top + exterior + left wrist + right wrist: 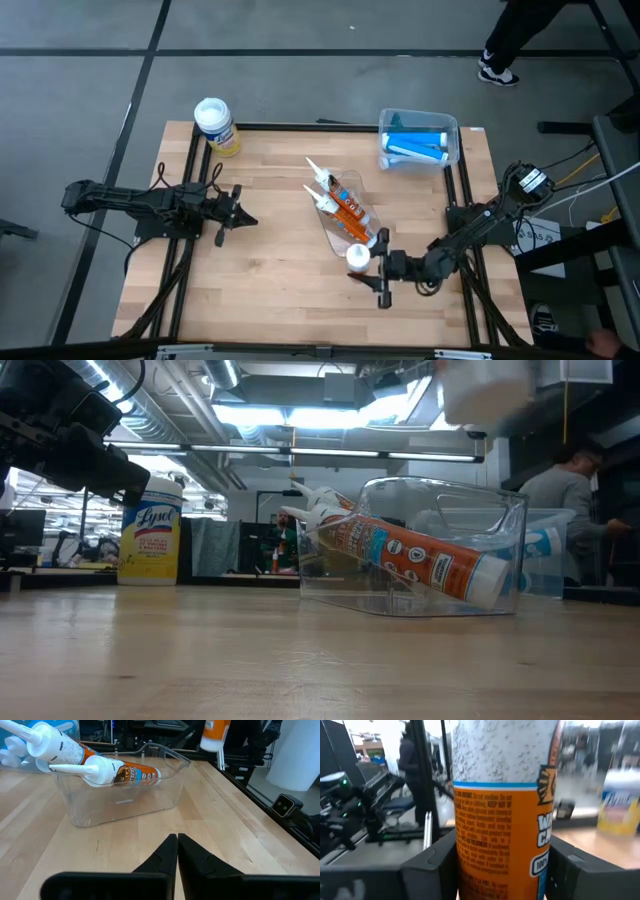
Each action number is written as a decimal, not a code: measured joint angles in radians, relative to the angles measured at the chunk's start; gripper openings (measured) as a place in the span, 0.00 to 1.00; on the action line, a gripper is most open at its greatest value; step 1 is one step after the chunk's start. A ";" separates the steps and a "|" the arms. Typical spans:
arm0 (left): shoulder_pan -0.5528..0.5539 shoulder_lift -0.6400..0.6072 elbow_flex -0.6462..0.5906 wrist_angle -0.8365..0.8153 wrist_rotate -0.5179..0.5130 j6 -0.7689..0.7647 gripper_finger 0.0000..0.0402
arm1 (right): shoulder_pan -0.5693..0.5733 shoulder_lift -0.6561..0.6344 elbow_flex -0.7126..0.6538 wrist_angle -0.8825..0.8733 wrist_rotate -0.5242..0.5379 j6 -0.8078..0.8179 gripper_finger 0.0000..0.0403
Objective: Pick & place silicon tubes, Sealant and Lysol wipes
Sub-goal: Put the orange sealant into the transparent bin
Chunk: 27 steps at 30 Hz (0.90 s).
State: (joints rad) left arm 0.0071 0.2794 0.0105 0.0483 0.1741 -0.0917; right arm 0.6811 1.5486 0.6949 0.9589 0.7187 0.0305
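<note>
Lysol wipes stand at the counter's far-left corner. The right wrist view shows the right gripper clamping an orange sealant tube upright. The left gripper is closed, empty. Two tubes fill the clear bin.

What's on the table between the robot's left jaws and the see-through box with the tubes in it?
Nothing. In the high view, only bare wood lies between the shut left gripper and the clear box; the left wrist view shows the same.
</note>
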 joint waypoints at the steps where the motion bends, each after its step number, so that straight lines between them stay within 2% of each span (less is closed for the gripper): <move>1: 0.000 0.000 0.000 0.000 0.000 0.000 0.03 | -0.002 0.000 0.000 0.035 0.000 -0.047 0.51; 7: 0.000 0.000 0.000 0.000 0.000 0.000 0.02 | -0.013 0.000 0.000 0.203 0.048 -0.298 0.51; 14: 0.000 0.000 0.000 0.000 0.000 0.000 0.03 | -0.033 0.000 0.000 0.204 0.063 -0.326 0.51; 27: 0.000 0.000 0.000 0.000 0.000 0.000 0.03 | -0.086 0.000 0.000 0.180 0.415 -0.406 0.51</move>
State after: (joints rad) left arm 0.0071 0.2792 0.0109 0.0486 0.1741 -0.0917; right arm 0.5949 1.5482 0.6952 1.1385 1.1341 -0.3760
